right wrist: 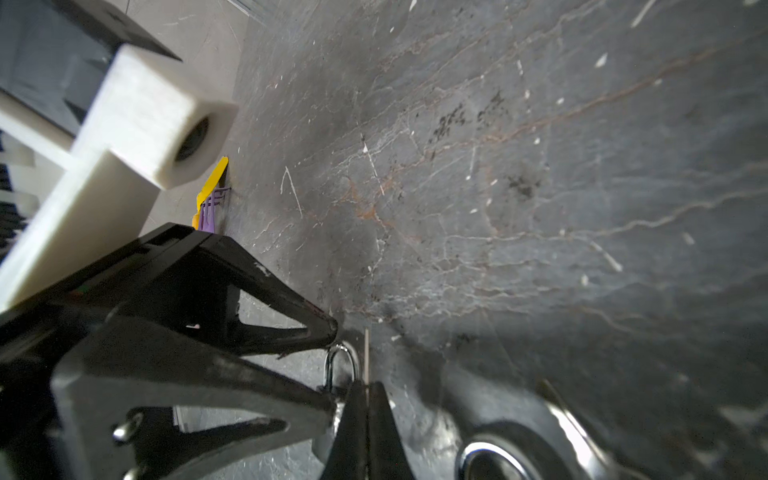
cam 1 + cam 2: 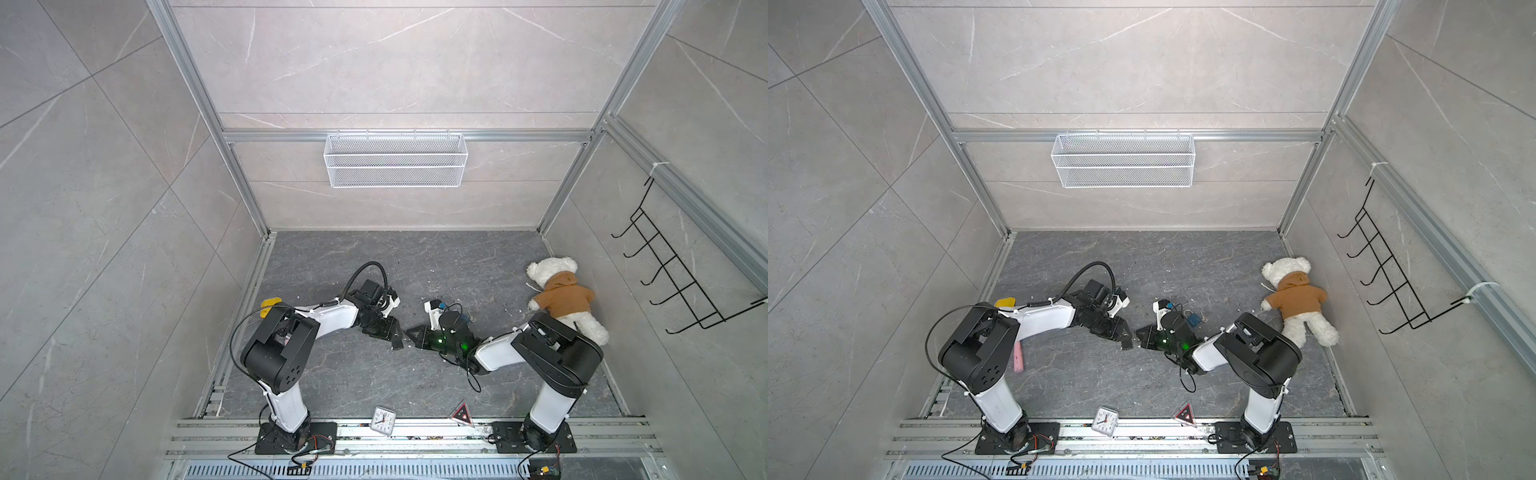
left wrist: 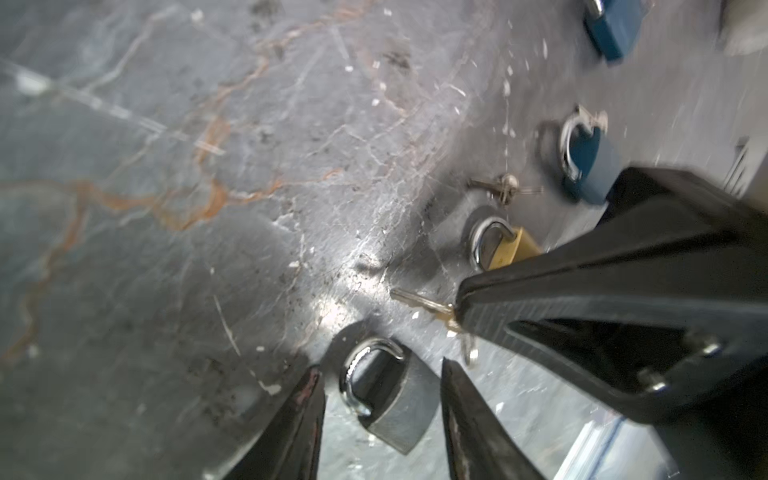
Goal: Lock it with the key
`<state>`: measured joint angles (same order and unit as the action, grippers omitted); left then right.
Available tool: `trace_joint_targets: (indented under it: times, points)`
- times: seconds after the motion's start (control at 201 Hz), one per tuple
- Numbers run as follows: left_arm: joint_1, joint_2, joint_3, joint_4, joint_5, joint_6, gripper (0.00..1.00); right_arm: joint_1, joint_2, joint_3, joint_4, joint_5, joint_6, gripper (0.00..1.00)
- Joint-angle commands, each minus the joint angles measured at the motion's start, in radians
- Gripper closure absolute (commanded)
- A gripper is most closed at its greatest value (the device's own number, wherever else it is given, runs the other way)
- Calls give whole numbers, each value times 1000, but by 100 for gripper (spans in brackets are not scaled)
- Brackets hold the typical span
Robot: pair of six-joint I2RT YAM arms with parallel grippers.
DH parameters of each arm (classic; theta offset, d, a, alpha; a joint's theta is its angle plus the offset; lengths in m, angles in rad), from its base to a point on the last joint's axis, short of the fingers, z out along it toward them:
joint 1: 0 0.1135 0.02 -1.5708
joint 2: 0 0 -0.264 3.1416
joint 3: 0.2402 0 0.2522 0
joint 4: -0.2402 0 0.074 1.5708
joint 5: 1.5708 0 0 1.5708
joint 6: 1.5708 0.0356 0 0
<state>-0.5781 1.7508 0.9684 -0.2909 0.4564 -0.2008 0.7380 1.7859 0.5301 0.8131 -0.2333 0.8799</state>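
Fingers (image 3: 299,428) of the left gripper (image 3: 380,368) stand partly apart near the middle of the floor (image 2: 374,257). The silver lock (image 3: 395,411) sits between them on the floor. Just to the right, the right gripper (image 1: 365,390) is pinched tight on the key (image 3: 415,300). The key sticks out just beside the lock's metal loop. A gold lock (image 3: 511,249) lies near the right gripper. A blue lock (image 2: 1192,319) lies further right. A bear (image 2: 563,297) in a brown top lies by the floor's right edge.
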Motion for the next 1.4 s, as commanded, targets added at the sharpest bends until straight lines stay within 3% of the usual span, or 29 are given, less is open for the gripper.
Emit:
trace_joint_targets:
  times: [0.0, 0.279, 0.418, 0.587, 0.672, 0.712, 0.741, 0.811, 0.901, 0.955, 1.164, 1.304, 1.398]
  points:
    - [3, -90, 7, 4, -39, -21, 41, 9, 16, 24, 18, 27, 15, 100]
    - [4, -339, -117, 101, -178, -96, 37, 27, 29, 58, -38, 66, 8, 100]
    - [3, -457, -170, 133, -232, -109, 37, 38, 36, 81, -79, 84, 2, 91]
    - [3, -561, -243, 192, -283, -122, 25, 52, 14, 110, -157, 113, -25, 63]
    - [3, -591, -265, 207, -315, -134, 23, 53, -19, 119, -208, 131, -49, 56]
    - [3, -597, -268, 206, -324, -136, 15, 52, -40, 119, -231, 143, -61, 51]
    - [3, -602, -269, 204, -337, -139, 2, 53, -62, 120, -256, 151, -73, 46]
    - [3, -610, -277, 211, -373, -147, 1, 53, -121, 120, -316, 178, -107, 40]
    - [2, -632, -300, 223, -442, -166, 0, 53, -214, 117, -405, 231, -158, 19]
    - [3, -660, -323, 241, -492, -172, 0, 53, -283, 118, -472, 263, -203, 1]
    - [-1, -807, -456, 356, -734, -100, 0, 52, -482, 177, -748, 354, -381, 0]
    - [-1, -906, -613, 579, -961, 32, 0, 53, -566, 200, -847, 446, -432, 0]
    - [8, -894, -656, 672, -1099, 154, 0, 53, -600, 199, -876, 488, -447, 0]
